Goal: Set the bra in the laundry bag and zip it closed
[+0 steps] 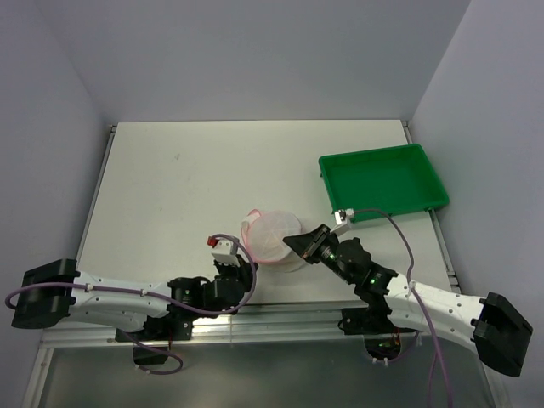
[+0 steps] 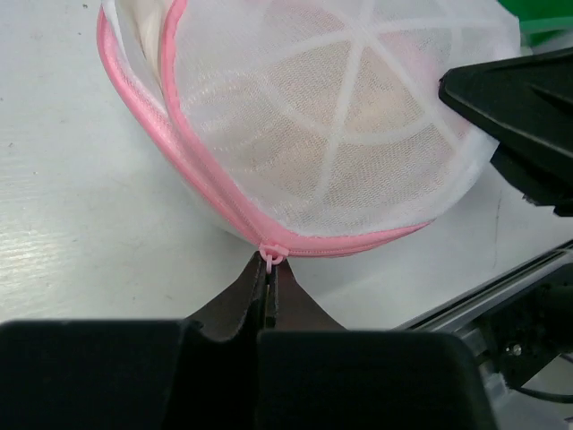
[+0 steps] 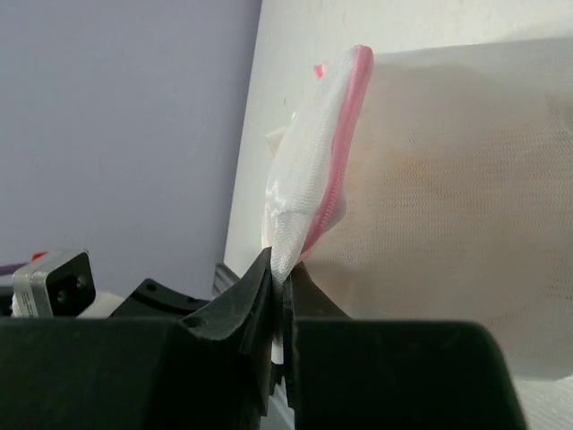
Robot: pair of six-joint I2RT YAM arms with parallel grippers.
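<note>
As right jaws pinch the white mesh bag (image 2: 358, 134), I'd slide left jaws, clenching its pink zipper pull (image 2: 273, 253), toward eleven o'clock.

laundry bag (image 2: 376, 170): white mesh, solid white ribs, pink zipper band. bra (image 2: 295, 94) inside reads tan-beige, probably, through the mesh. tray (image 1: 382, 183) plain green. bench (image 1: 187, 170) off-white.

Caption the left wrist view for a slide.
Left gripper pinches the pink zipper pull on a white mesh laundry bag holding a tan fabric bra.
</note>
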